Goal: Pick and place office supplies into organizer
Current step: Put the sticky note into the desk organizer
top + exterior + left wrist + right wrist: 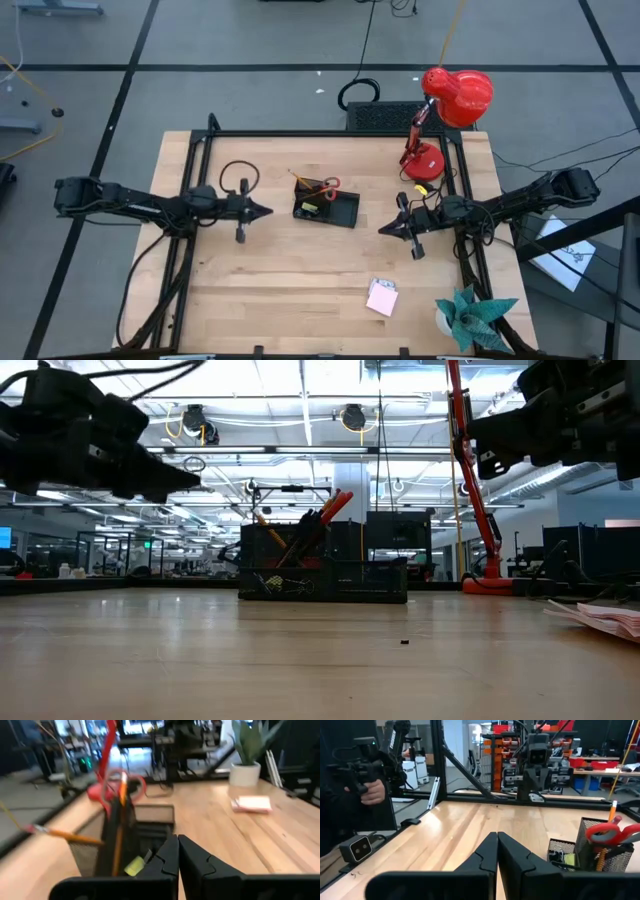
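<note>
The main risk, as I judge it, is the pink sticky-note pad (382, 297): it lies flat on the counter (300, 290) near the front edge, well apart from the organizer (326, 207), and a thin flat pad gives closed or badly aimed jaws little to bite on, so a pick could push it along the wood or lift only the top sheets. A second risk is at the organizer itself, whose taller section already holds the red-handled scissors (328, 185) and an orange pencil (303, 179) sticking up and leaning outward; an arm coming in low over it could catch those handles and tip or drag the tray. The red desk lamp (445, 110) and the teal paper plant (474, 315) stand on the right arm's side, the plant just beside the pad, so a wide swing there could knock either. A tiny dark speck (404, 642) lies on the counter in front of the organizer in the low view; I cannot tell what it is. The left gripper (262, 211) hangs above the counter just left of the organizer, its jaws closed tip to tip and holding nothing. The right gripper (384, 229) hangs to the right of the organizer, in front of the lamp base, its jaws likewise pressed together and empty, touching nothing
</note>
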Controlling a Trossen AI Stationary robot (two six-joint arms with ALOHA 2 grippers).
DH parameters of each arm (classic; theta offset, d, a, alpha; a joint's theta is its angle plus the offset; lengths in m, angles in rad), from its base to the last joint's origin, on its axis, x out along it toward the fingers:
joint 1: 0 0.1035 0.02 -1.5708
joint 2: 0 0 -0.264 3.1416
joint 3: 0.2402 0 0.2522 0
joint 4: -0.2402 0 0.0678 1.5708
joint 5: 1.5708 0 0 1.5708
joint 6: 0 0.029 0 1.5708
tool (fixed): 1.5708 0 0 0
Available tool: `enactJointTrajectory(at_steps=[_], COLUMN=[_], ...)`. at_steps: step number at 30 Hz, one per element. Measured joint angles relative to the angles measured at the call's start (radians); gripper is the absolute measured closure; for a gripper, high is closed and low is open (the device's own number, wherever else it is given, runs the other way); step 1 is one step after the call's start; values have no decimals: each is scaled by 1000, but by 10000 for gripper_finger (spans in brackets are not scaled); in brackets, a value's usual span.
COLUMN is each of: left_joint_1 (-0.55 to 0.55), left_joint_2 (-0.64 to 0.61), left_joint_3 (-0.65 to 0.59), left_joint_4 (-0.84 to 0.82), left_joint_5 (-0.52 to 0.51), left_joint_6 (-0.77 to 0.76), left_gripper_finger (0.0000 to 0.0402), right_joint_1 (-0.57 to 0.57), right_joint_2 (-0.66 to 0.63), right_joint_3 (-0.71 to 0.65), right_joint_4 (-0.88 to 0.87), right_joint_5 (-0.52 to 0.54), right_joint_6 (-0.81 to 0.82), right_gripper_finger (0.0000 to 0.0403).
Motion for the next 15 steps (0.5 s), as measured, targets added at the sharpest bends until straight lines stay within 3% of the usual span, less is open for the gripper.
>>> enactJointTrajectory(at_steps=[7, 15], left_joint_1=[-55, -139], left_joint_2=[0, -75], left_joint_3=[0, 0], left_joint_4=[-62, 167], left_joint_5=[-34, -63], left_joint_6=[44, 262], left_gripper_finger=[381, 388], right_joint_1=[-1, 0], right_joint_2=[0, 0], right_joint_3=[0, -35], right_joint_4=[-12, 79], right_joint_5=[109, 107], right_joint_6=[60, 77], right_gripper_finger=[399, 399])
